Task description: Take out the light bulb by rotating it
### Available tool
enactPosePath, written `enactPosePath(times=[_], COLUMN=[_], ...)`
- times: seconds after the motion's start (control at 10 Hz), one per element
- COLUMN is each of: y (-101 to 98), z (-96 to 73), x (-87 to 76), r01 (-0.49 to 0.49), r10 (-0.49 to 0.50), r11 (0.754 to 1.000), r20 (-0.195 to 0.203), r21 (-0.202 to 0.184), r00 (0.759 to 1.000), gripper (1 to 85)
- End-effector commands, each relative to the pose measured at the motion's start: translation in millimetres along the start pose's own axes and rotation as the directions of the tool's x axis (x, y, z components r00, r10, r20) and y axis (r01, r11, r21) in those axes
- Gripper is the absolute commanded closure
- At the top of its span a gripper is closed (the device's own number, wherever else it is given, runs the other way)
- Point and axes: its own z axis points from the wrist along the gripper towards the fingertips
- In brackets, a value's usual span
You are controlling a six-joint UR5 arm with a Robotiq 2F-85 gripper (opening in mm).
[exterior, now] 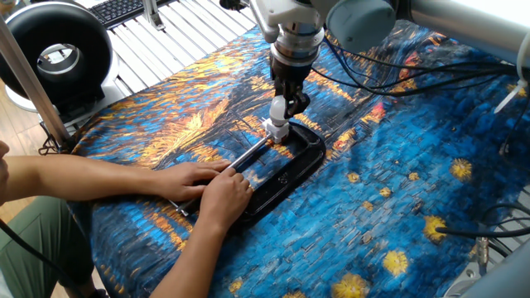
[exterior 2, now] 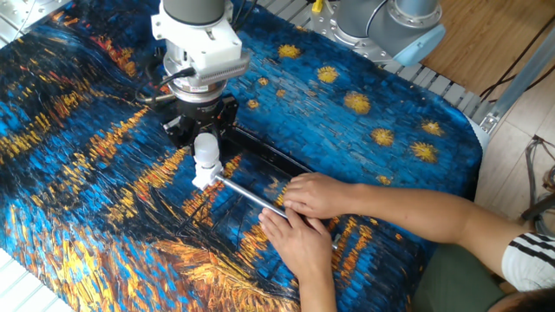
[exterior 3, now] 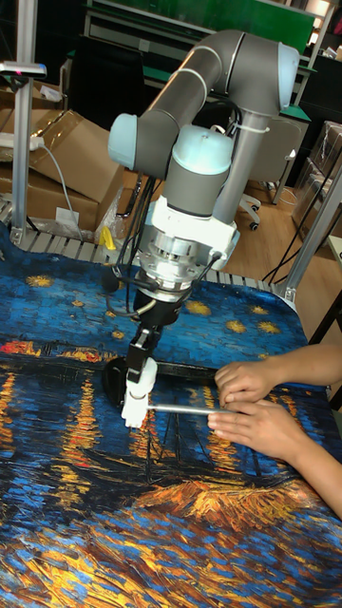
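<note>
The white light bulb (exterior: 280,111) stands upright in a short white socket (exterior: 275,131) at the far end of a black C-clamp (exterior: 291,168). My gripper (exterior: 286,103) comes straight down onto it and is shut on the bulb, with dark fingers on either side of the globe. In the other fixed view the light bulb (exterior 2: 206,148) shows below the gripper (exterior 2: 205,132), above the socket (exterior 2: 200,176). In the tall view the gripper (exterior 3: 144,356) holds the bulb (exterior 3: 141,376) over the socket (exterior 3: 133,410).
A person's two hands (exterior: 207,186) press on the clamp and its metal screw rod (exterior: 251,154), close to the socket. A painted blue and orange cloth (exterior: 397,207) covers the table. Black cables (exterior: 389,74) trail behind the arm. A black round device (exterior: 54,54) stands at the far left.
</note>
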Motion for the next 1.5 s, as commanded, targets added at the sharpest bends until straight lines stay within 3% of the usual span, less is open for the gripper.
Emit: enactPosePath(times=[0.0, 0.2, 0.3, 0.4, 0.5, 0.6, 0.7, 0.8, 0.9, 1.1, 1.3, 1.4], y=[2.7, 1.0, 9.9, 27.8, 40.2, 42.9, 45.9, 45.0, 43.4, 42.3, 42.9, 40.5], z=[-1.5, -2.0, -4.3, -8.1, -11.7, -12.7, -13.8, -13.9, -13.1, -10.1, -11.1, -9.7], x=[-0.7, 7.0, 11.3, 11.3, 7.9, 5.9, 0.2, -1.4, -4.7, -16.4, -26.5, -25.7], r01=[0.007, 0.019, -0.106, -0.292, -0.476, -0.626, -0.73, -0.816, -0.861, -0.9, -0.909, -0.909], r10=[-0.007, -0.019, 0.106, 0.292, 0.475, 0.622, 0.725, 0.806, 0.85, 0.892, 0.906, 0.905], r11=[1.0, 1.0, 0.992, 0.947, 0.862, 0.76, 0.658, 0.554, 0.485, 0.4, 0.366, 0.371], r20=[0.012, 0.011, 0.002, -0.019, -0.051, -0.084, -0.109, -0.14, -0.15, -0.149, -0.148, -0.144], r21=[-0.013, -0.022, -0.062, -0.133, -0.177, -0.177, -0.184, -0.164, -0.154, -0.175, -0.201, -0.19], r00=[1.0, 1.0, 0.994, 0.956, 0.879, 0.779, 0.681, 0.575, 0.506, 0.426, 0.397, 0.4], gripper=[22.0, 12.3, 13.7, 14.7, 15.7, 18.0, 19.7, 27.0, 31.3, 32.3, 30.3, 29.3])
